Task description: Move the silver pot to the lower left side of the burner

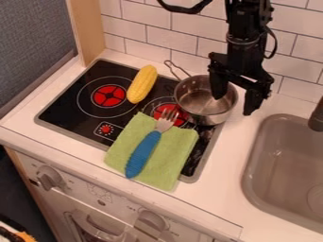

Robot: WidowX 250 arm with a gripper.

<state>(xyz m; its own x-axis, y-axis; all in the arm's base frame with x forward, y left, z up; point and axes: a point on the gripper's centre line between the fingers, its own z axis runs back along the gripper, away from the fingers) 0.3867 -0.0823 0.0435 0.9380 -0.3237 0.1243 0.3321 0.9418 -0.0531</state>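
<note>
- Gripper point(233, 105): open, at the back right of the stovetop point(69, 108). Fingers apart, straddling the pot's right rim: one over/inside the pot, one outside on the sink side. Can't tell if either touches metal.
- Silver pot point(203, 100): upright, near the stovetop's back right corner, along the right edge. Handle points back-left, toward the tiled wall point(151, 33). Not at the lower left.
- Corn point(142, 84): on the stovetop near its back edge, left of the pot, just right of the left red burner point(109, 96).
- Green cloth point(176, 151): front right of the stovetop, hanging past the front edge onto the counter point(208, 203).
- Fork point(146, 147): on the cloth, blue handle toward the front edge, tines toward the pot, by the right red burner point(179, 120).
- Sink point(252, 172): right of the stovetop, set in the counter.
</note>
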